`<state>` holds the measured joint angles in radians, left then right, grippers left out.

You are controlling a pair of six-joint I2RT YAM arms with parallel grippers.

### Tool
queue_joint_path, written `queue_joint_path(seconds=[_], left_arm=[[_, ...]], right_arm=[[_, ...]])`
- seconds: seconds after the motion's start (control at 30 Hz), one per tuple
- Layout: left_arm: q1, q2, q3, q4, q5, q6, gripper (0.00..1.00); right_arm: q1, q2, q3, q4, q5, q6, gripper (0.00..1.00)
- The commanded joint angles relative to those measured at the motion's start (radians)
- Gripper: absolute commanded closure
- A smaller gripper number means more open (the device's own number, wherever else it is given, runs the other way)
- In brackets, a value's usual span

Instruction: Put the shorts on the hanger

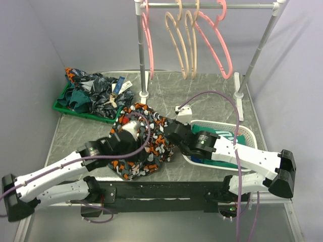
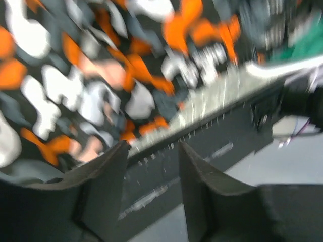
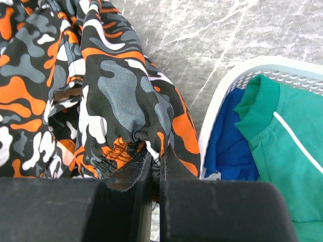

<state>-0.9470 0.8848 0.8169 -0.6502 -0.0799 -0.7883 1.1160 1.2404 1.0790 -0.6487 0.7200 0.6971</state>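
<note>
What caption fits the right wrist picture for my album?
The right gripper pinches the camouflage shorts beside a white basket holding a green jersey.

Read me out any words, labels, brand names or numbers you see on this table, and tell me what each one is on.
Nothing here can be read.
Tags on the clothes in the green bin: too small to read.
White lettering on the green jersey in the white basket: partly covered and too small to read.
Shorts: camouflage print only, no lettering visible.
</note>
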Motion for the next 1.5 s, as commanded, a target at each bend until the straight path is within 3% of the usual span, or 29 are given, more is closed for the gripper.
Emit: queue_joint_path(seconds=[0.0, 0.13, 0.2, 0.3, 0.37, 0.5, 0.63, 0.73, 0.77, 0.83, 0.93, 1.03, 1.13, 1.2, 1.27, 1.33, 1.37, 1.43, 1.47], left_arm=[[-0.191, 0.026, -0.008, 0.001, -0.185, -0.175, 0.53], [-0.418, 0.104, -0.044, 0.004, -0.328, -0.339, 0.42], [-0.47, 0.17, -0.068, 0.056, -0.383, -0.41, 0.41], [-0.478, 0.252, -0.094, 0.109, -0.46, -0.474, 0.28], [-0.478, 0.302, -0.093, 0.162, -0.495, -0.488, 0.27], [-0.478, 0.402, -0.061, 0.11, -0.624, -0.569, 0.28], [-0.478, 0.448, -0.068, 0.067, -0.746, -0.66, 0.34], [-0.478, 0.468, -0.036, -0.014, -0.843, -0.724, 0.46], [-0.478, 0.474, -0.004, -0.05, -0.866, -0.75, 0.57], [-0.478, 0.473, 0.03, -0.147, -0.915, -0.753, 0.65], [-0.478, 0.421, 0.099, -0.297, -0.943, -0.767, 0.95], [-0.478, 0.283, 0.162, -0.37, -0.943, -0.689, 0.99], [-0.478, 0.124, 0.24, -0.356, -0.919, -0.508, 0.99], [-0.46, 0.059, 0.289, -0.289, -0.847, -0.308, 0.99], [-0.446, 0.016, 0.291, -0.156, -0.75, -0.15, 0.99], [-0.446, 0.025, 0.249, -0.073, -0.629, -0.126, 0.84], [-0.446, 0.037, 0.196, -0.01, -0.597, -0.129, 0.63], [-0.447, 0.078, 0.147, 0.036, -0.511, -0.172, 0.57], [-0.449, 0.085, 0.087, 0.152, -0.47, -0.192, 0.5]], right_arm=[[-0.007, -0.005, 0.042, 0.0, 0.002, -0.021, 1.0], [-0.005, -0.028, 0.045, 0.003, -0.014, -0.021, 1.0], [-0.005, -0.038, 0.045, 0.003, -0.022, -0.018, 1.0], [-0.007, -0.064, 0.032, 0.014, -0.054, -0.008, 1.0], [-0.007, -0.087, 0.013, 0.026, -0.077, 0.001, 1.0], [-0.007, -0.122, -0.001, 0.024, -0.1, 0.013, 1.0], [-0.005, -0.169, -0.013, 0.035, -0.129, 0.025, 1.0], [-0.005, -0.202, -0.028, 0.035, -0.142, 0.033, 1.0], [-0.007, -0.206, -0.03, 0.031, -0.142, 0.035, 1.0], [-0.007, -0.217, -0.024, 0.006, -0.125, 0.036, 1.0], [-0.008, -0.232, -0.004, -0.017, -0.11, 0.028, 1.0], [-0.005, -0.246, 0.019, -0.046, -0.087, 0.015, 1.0], [-0.005, -0.26, 0.074, -0.084, -0.041, -0.011, 1.0], [-0.008, -0.265, 0.105, -0.097, -0.021, -0.037, 1.0], [-0.007, -0.259, 0.146, -0.092, -0.031, -0.066, 1.0], [-0.007, -0.23, 0.17, -0.094, -0.048, -0.076, 1.0], [-0.008, -0.22, 0.182, -0.094, -0.057, -0.079, 1.0], [-0.008, -0.2, 0.182, -0.076, -0.099, -0.085, 1.0], [-0.008, -0.193, 0.188, -0.074, -0.112, -0.088, 1.0]])
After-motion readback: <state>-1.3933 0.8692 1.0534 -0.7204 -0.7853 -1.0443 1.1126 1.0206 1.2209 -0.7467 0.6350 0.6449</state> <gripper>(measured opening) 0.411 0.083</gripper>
